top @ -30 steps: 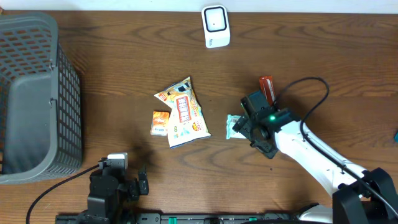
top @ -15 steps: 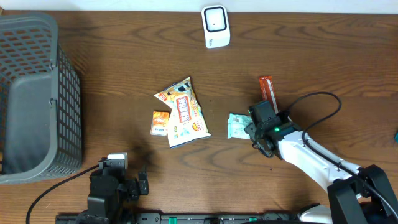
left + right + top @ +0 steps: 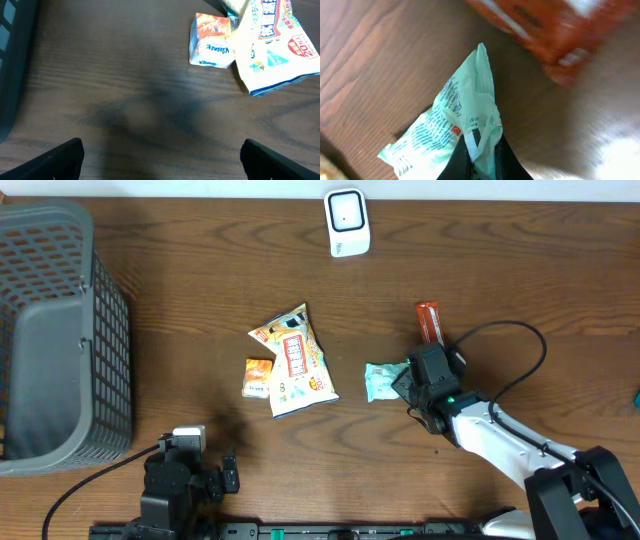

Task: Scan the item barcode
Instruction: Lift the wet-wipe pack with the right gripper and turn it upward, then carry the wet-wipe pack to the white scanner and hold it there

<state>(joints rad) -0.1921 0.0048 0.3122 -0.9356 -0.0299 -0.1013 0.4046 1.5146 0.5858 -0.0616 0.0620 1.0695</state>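
Green packet (image 3: 452,125) is pinched at its edge in my right gripper (image 3: 479,159), near the orange bar (image 3: 429,322). My left gripper (image 3: 162,160) has its fingers wide apart.

Right arm (image 3: 500,435): white rounded links, black wrist housing (image 3: 432,375) carrying a small green indicator light (image 3: 450,401); looped black cable (image 3: 520,340) alongside. Left arm (image 3: 170,490): black throughout (one white connector block (image 3: 188,436) on top), trailing black cable (image 3: 75,490). Left fingers (image 3: 55,159) matte black, blunt-edged. Right fingers (image 3: 462,162) likewise black, tapering.
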